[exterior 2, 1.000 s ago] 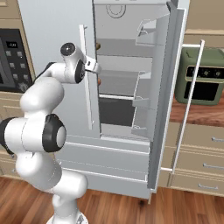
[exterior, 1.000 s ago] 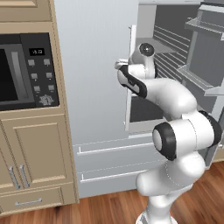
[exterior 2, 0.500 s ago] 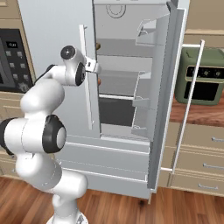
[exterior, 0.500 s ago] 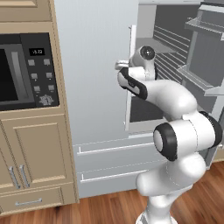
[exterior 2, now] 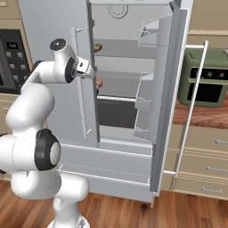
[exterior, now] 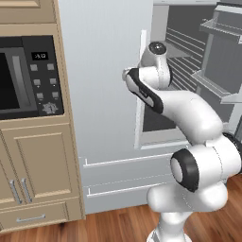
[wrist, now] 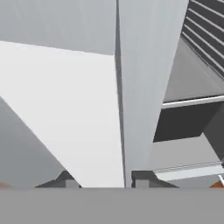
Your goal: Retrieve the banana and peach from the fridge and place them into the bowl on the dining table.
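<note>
Hand view is showing the two dark fingers (wrist: 103,179) sitting either side of the white bar handle (wrist: 105,127) of the fridge's left door, partly closed and, by the look of it, gripping that bar. Right base view is giving the wider story: the fridge (exterior 2: 133,98) is standing with its right door swung wide and its left door (exterior 2: 87,89) partly open, the gripper (exterior 2: 84,71) pressed against that door's handle. To do this well, I'd say the hand needs to be holding the bar squarely and following the door's arc around its hinge, not pulling straight back. Beyond the fingers, just past the door edge, the peach (exterior 2: 99,83) is resting on the middle shelf, and the banana (exterior 2: 97,46) is lying on the shelf above.
</note>
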